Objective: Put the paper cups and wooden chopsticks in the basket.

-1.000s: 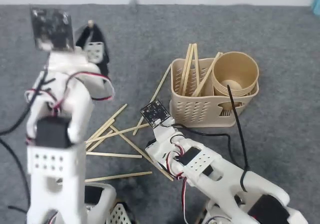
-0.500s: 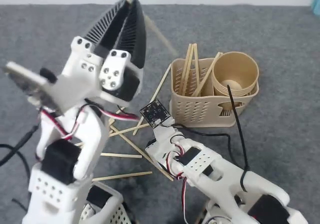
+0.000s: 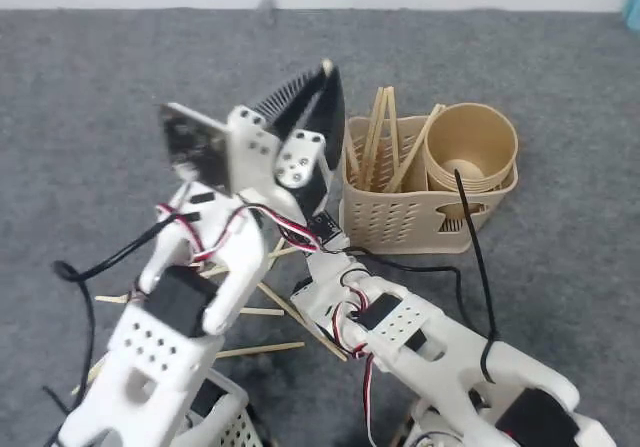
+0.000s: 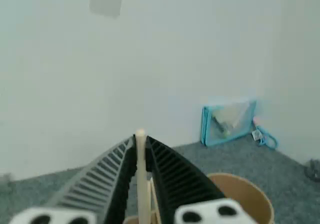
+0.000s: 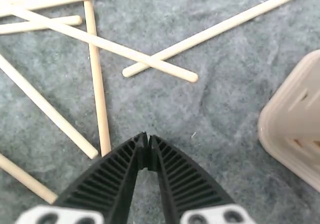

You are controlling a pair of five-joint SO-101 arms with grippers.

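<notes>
Fuzzy carpet (image 3: 560, 67); ribbed left tool (image 4: 141, 140) pinches wooden chopstick (image 4: 144, 196).

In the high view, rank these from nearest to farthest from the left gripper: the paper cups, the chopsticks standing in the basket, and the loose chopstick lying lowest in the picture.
From the left gripper:
1. Standing chopsticks, in the left compartment of the basket, right beside the jaws.
2. Paper cups, in the right compartment.
3. Loose chopstick, lying flat, lowest in the picture.
</notes>
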